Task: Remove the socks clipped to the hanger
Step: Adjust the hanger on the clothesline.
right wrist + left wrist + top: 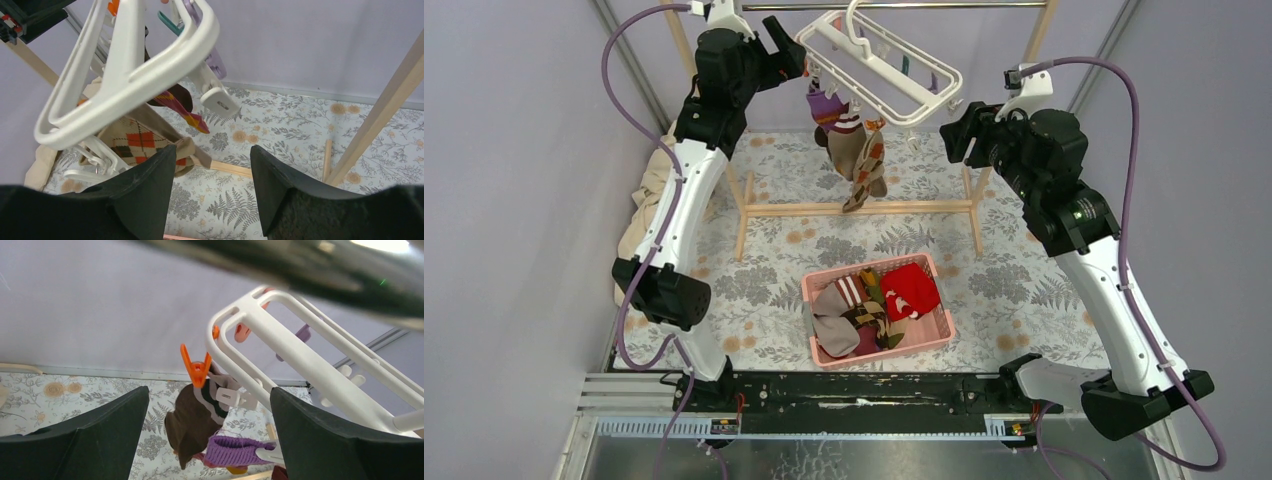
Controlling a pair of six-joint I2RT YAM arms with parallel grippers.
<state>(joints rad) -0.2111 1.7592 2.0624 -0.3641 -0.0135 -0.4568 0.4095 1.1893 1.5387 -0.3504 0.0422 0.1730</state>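
The white hanger (879, 62) hangs by its hook from the rail at the top. Socks (852, 148) hang clipped under its left part: a brown sock (192, 422) under an orange clip (196, 367), a purple cuff (235, 451) in a white clip, and a tan argyle sock (139, 141). My left gripper (790, 58) is open, level with the hanger's left end; the brown sock shows between its fingers (100, 435), farther off. My right gripper (954, 130) is open and empty, just right of the hanger (125, 75).
A pink basket (822, 348) on the floral cloth holds several loose socks, a red one (911, 290) on top. The wooden rail frame (860, 208) stands behind it, one leg near my right gripper (385, 107). A beige cloth (646, 205) lies at the left.
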